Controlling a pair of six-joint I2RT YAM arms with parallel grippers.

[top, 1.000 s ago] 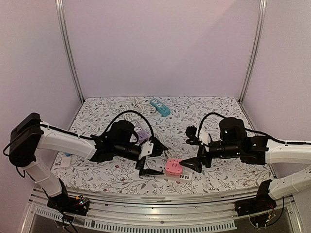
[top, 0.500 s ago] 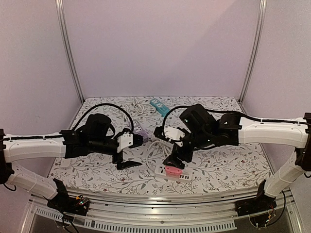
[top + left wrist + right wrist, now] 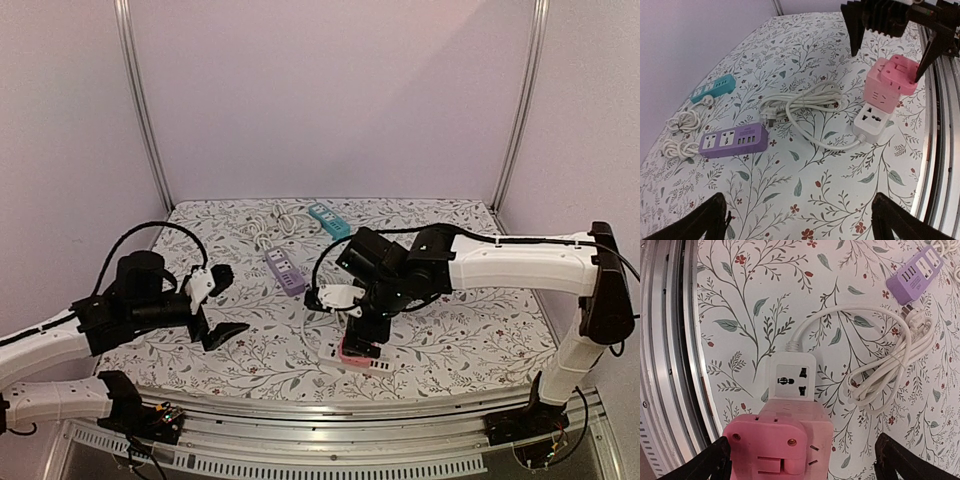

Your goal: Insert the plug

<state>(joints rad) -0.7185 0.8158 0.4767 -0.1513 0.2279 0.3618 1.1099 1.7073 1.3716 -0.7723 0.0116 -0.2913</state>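
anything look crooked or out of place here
Nothing broken or spilled. The pink adapter sits on the middle of the white power strip, wider than it and seemingly tilted; whether it is fully seated is unclear.

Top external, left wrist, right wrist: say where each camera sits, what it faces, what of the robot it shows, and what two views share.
Top external: above and behind the robot, looking down over the table; left gripper and right gripper show.
Left wrist: on the left arm, facing across at the adapter and right gripper; left fingers at bottom.
Right wrist: looking down on the adapter and white strip; right fingers at bottom corners.
Shared: both wrist views show the purple strip.
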